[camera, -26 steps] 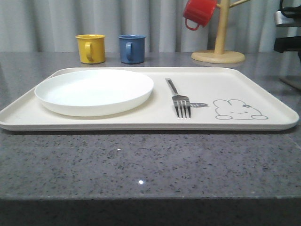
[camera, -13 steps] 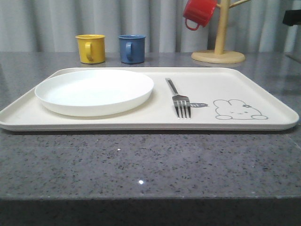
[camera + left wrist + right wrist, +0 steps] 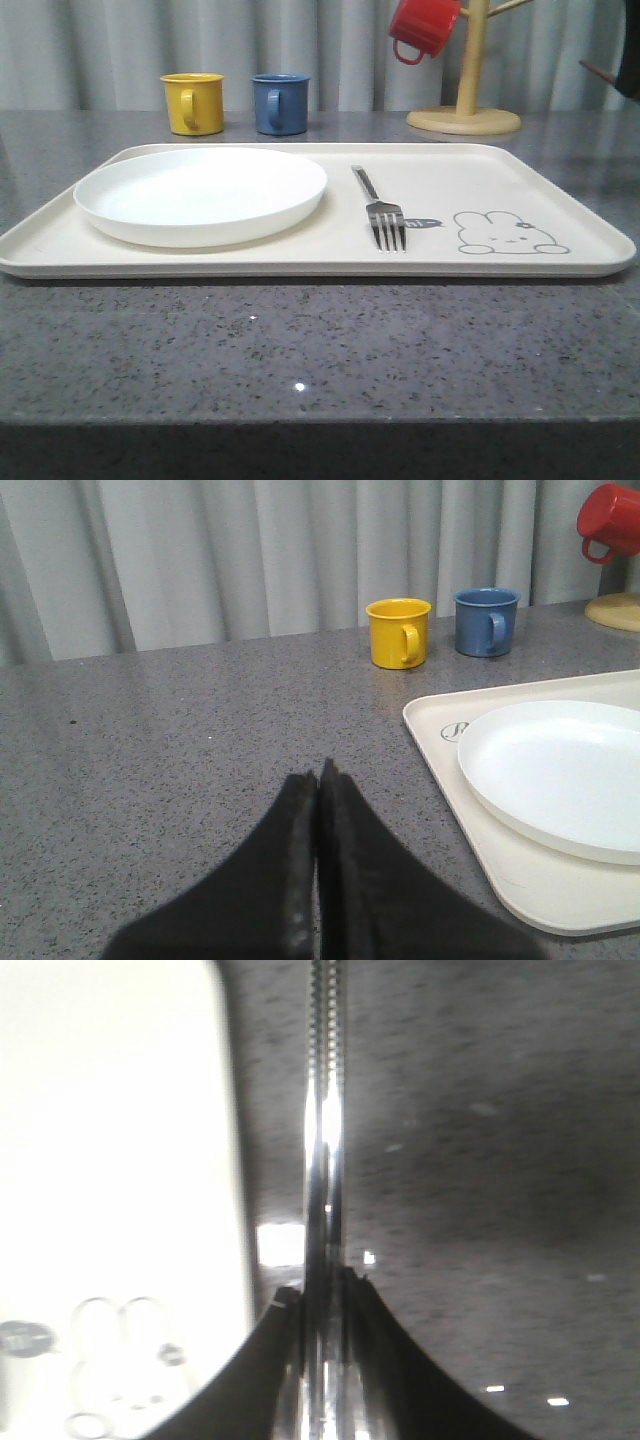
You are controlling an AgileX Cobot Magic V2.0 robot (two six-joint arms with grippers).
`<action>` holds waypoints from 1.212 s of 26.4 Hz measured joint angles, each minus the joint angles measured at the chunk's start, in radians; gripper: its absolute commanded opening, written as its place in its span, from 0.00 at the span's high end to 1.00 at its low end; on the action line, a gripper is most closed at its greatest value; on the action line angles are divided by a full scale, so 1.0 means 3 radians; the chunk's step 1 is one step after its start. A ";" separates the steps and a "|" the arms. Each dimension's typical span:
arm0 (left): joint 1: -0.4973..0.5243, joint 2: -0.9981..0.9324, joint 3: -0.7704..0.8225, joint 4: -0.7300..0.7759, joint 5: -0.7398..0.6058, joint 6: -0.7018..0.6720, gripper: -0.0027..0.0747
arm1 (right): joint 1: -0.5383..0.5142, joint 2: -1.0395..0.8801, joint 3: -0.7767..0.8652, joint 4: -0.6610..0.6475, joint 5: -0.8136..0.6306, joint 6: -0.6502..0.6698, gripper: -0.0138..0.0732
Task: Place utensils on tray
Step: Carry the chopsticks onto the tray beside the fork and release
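A: Right arm's dark bulk at the far right of the front view is gone versus a second ago; just a sliver at the edge now. Nothing on the tray (image 3: 560, 215) shifted.

B: Layout, left to right off the tray?

A: Left hand (image 3: 318, 780) sits off the tray's left edge over bare worktop (image 3: 180, 740), clenched on nothing; parked clear, I'd say. Plate (image 3: 200, 193) is on the tray's left half, fork (image 3: 385, 215) just right of it, tines toward the camera, next to the bunny drawing (image 3: 510, 233).

B: And the right one?

A: Right hand (image 3: 322, 1290) is just off the tray's right rim, over the worktop, grasping the chopsticks (image 3: 326, 1110), pinched together as a pair. Gripped around the middle so the length can be laid flat, probably beside the fork.

B: Spoon?

A: Can't see it.
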 measured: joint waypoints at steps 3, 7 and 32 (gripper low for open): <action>0.0000 0.0000 0.0000 0.0000 0.0000 0.0000 0.99 | 0.0304 0.0000 0.0000 0.0015 0.0000 0.0178 0.72; 0.0000 0.0000 0.0000 0.0000 0.0000 0.0000 0.99 | 0.0632 0.0019 -0.0001 0.0067 0.0002 0.0410 0.72; 0.0000 0.0000 0.0000 0.0000 0.0000 0.0000 0.99 | 0.1003 0.0636 -0.0001 -0.0103 -0.0282 0.0877 0.72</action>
